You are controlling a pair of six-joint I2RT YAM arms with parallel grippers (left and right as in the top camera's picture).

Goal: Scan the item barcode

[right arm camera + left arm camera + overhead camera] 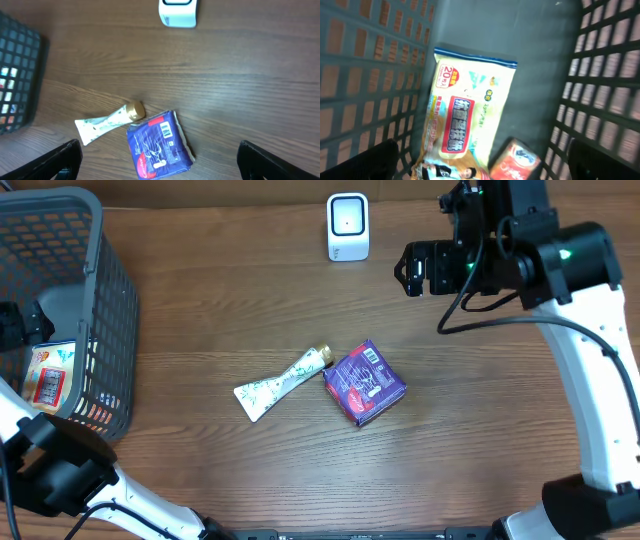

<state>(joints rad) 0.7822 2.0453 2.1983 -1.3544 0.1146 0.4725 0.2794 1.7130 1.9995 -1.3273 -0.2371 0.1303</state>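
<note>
Purple pkt (365, 383) beside tube (283, 383), maybe touching

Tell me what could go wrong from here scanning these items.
The tube lies cap-first right by the purple box, so grabbing one may nudge the other. In the basket, the wipes pack lies flat with smaller packets at its lower edge; the open left gripper could catch two.

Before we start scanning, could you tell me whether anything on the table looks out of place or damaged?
Nothing looks spilled or broken. The tube lies flat, its tail end flattened, its gold cap by the purple packet, which sits askew with a barcode facing up. The scanner stands upright.
</note>
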